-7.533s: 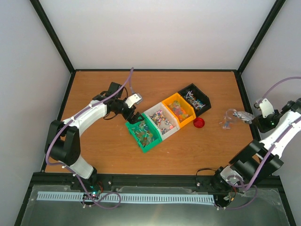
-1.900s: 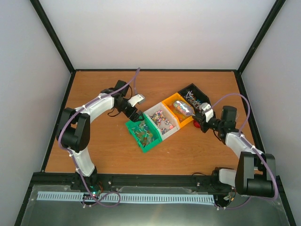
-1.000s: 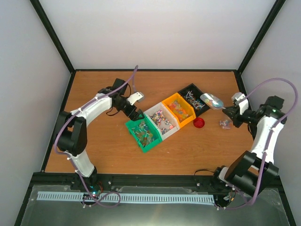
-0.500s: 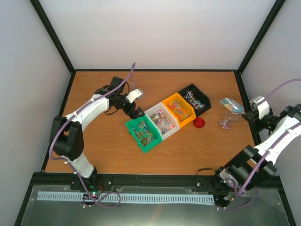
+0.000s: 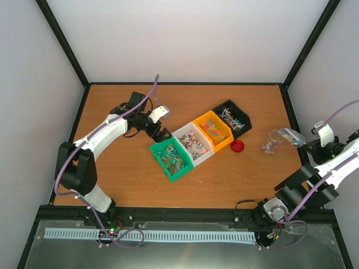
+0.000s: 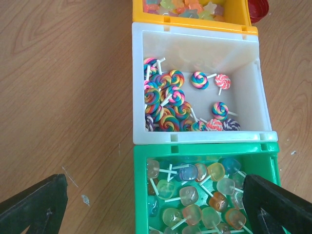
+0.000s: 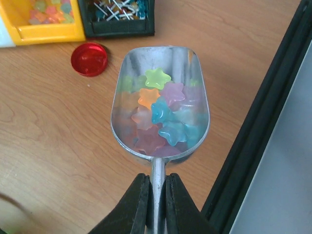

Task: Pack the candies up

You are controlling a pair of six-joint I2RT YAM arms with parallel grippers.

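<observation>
Star-shaped candies point(image 7: 158, 114) in mixed colours fill a silver scoop point(image 7: 195, 78). My right gripper point(image 7: 156, 187) is shut on the scoop's handle. In the top view the scoop point(image 5: 285, 135) hangs over the table's right side, with the right gripper point(image 5: 307, 143) behind it near the frame. A small clear container point(image 5: 268, 147) stands left of the scoop. My left gripper point(image 6: 155, 187) is wide open and holds nothing. It hovers over the green bin point(image 6: 139, 195) of square lollipops, next to the white bin point(image 6: 195, 137) of swirl lollipops.
Green point(image 5: 180, 172), white point(image 5: 206, 155), orange point(image 5: 224, 144) and black point(image 5: 242, 131) bins lie in a diagonal row mid-table. A red round lid point(image 5: 237, 147) lies on the table beside the orange bin. The black frame rail point(image 7: 263, 122) runs close to the scoop's right side.
The right arm has carried the loaded scoop rightward, from beside the black bin to near the right frame. The left gripper has shifted slightly by the green bin and stayed wide open.
</observation>
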